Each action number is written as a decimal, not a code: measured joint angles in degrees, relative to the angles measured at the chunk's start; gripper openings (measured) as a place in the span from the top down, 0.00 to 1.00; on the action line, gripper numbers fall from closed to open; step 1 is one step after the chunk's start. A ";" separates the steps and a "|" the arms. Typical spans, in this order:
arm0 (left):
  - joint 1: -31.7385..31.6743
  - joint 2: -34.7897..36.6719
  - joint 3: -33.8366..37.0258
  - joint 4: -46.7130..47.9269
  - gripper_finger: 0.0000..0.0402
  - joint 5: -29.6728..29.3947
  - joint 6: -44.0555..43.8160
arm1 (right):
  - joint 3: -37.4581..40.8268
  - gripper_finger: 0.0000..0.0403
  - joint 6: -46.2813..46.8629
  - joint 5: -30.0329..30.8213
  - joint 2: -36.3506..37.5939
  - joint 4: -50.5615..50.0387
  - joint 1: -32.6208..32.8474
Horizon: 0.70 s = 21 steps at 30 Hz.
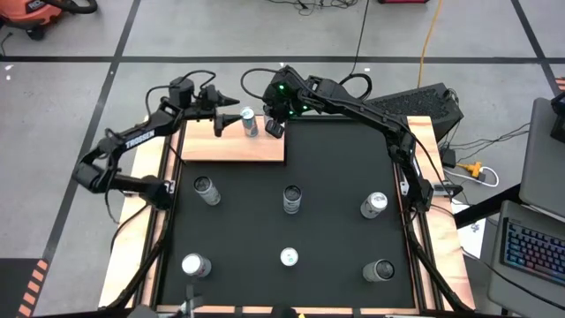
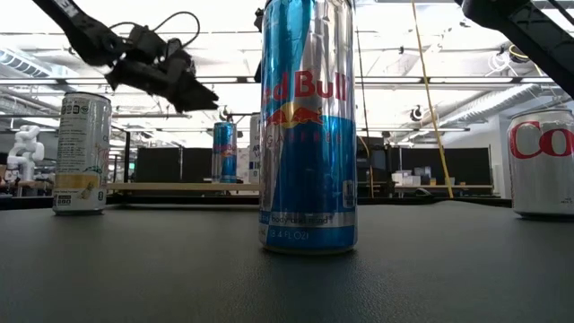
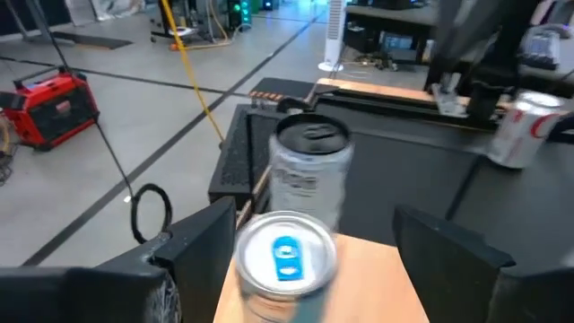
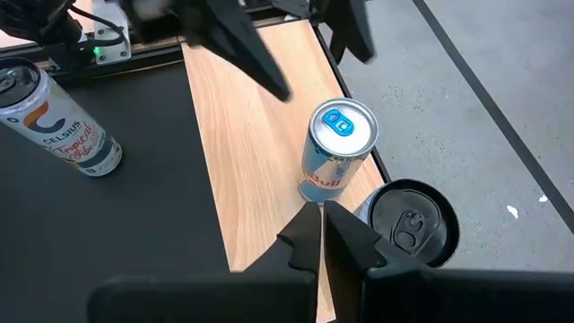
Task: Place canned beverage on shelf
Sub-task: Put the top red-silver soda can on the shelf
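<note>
At upper centre, your can stands on the shelf; left gripper spread beside it, so back away. Right gripper pressed together.

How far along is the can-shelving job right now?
Done: one Red Bull can stands upright on the shelf. In hand: nothing; the left tool is open beside that can, the right tool shut nearby. Left: six cans on the black mat.
</note>
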<state>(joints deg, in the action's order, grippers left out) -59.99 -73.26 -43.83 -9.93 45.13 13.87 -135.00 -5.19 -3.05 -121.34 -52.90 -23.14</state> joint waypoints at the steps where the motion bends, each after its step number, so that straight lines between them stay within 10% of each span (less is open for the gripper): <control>1: 0.00 1.22 0.00 1.11 0.25 0.28 -0.01 | 0.00 1.00 0.01 0.00 0.00 0.00 0.00; 21: 4.38 22.42 -0.04 15.51 0.25 0.39 -0.07 | 0.00 1.00 4.76 -0.15 0.00 4.11 0.88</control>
<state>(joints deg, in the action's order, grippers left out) -55.61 -50.84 -43.88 5.58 45.52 13.80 -135.00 -0.44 -3.20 -121.34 -48.80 -22.25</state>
